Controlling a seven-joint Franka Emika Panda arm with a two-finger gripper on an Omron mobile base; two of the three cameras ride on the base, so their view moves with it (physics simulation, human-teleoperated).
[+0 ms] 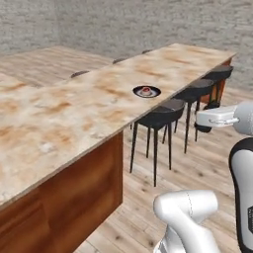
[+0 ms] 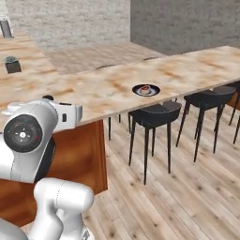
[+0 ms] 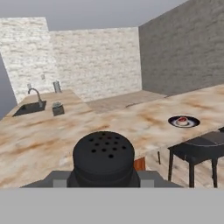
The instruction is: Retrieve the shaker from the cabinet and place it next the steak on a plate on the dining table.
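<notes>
Holding the shaker (image 3: 103, 158) in closed gripper (image 3: 103, 177); risking clipping the dining table (image 1: 59, 118) edge while reaching toward the plate (image 1: 147, 92).

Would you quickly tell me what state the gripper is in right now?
Gripper: jaws closed on the shaker.

Even, soft rendered light; faint shadows under the stools (image 1: 163, 118); no glare; coarse, slightly blurry textures throughout.
</notes>
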